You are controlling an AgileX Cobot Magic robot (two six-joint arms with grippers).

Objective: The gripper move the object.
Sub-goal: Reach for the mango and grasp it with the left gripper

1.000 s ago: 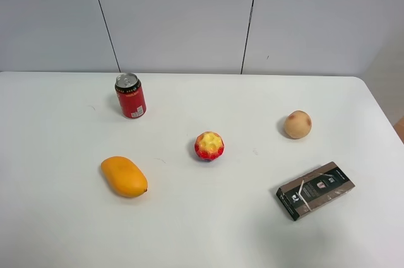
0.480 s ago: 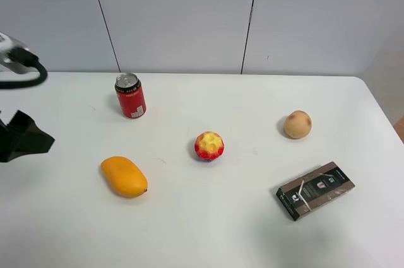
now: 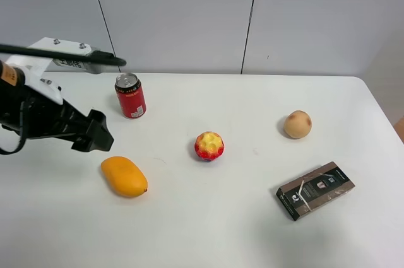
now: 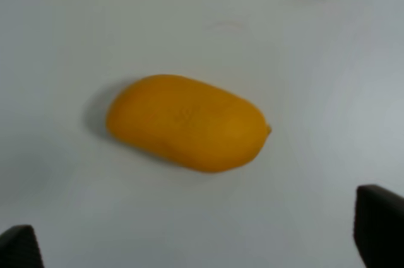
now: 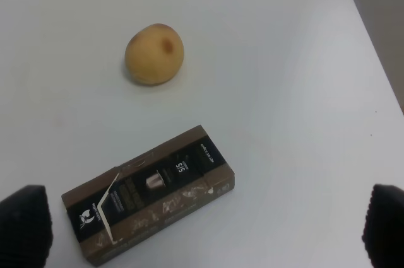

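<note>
Mango (image 3: 124, 177) is seen lying on its side on the white table (image 3: 208, 236), toward the front left of the high view. Its long axis is slanted and its small pointed end is turned to the front right. It is touched by nothing.

The left gripper (image 3: 100, 134) is carried on a black arm (image 3: 38, 120) that reaches in from the left edge of the high view. It is held just behind the mango and a little to the left, and no contact between the two is seen. In the left wrist view the mango is framed between the two black fingers (image 4: 379, 227). These are spread wide and kept well apart from the fruit, and nothing is gripped.

A red can (image 3: 130, 96) stands upright behind the mango, near the back of the table. A bumpy red-and-yellow ball (image 3: 209, 146) is set near the middle, well apart from the mango. A pale peach (image 3: 297, 124) lies farther right, and a brown box (image 3: 315, 190) lies flat in front of it.

The right gripper (image 5: 205, 224) is shown only by its own wrist view. It is opened wide and nothing is held. The box and the peach are seen on the table beneath it, untouched.
</note>
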